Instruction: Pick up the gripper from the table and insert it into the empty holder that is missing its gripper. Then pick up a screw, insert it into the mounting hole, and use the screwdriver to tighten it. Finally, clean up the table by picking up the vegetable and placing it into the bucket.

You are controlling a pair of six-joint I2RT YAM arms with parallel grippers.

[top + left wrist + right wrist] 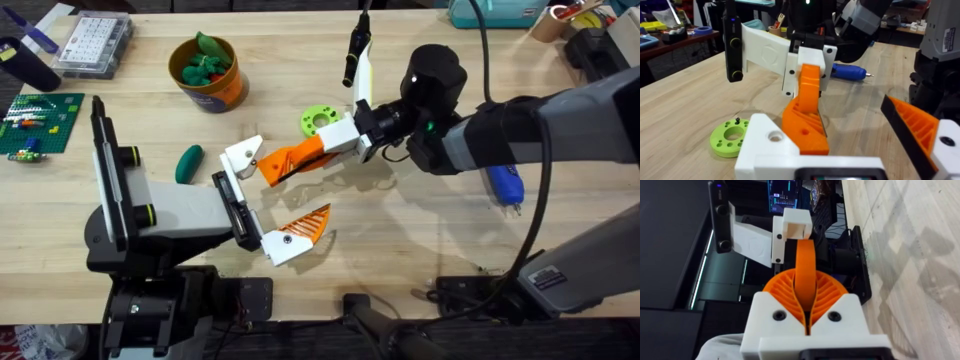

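Near the middle of the table [420,235], our right gripper [350,138] has its fingers clamped on the gripper [292,158], tip almost touching the holder [242,155]. Our left gripper [262,205] stands spread apart. We should square the base to the holder's socket, seemingly slightly tilted, then push slowly.

Orange ribbed gripper [293,157] (white base), dark green vegetable [188,163], orange bucket [208,72].

A robotics lab: wooden workbench [420,215], parts organizer box [93,45], blue electric screwdriver [503,185], monitor [783,194].
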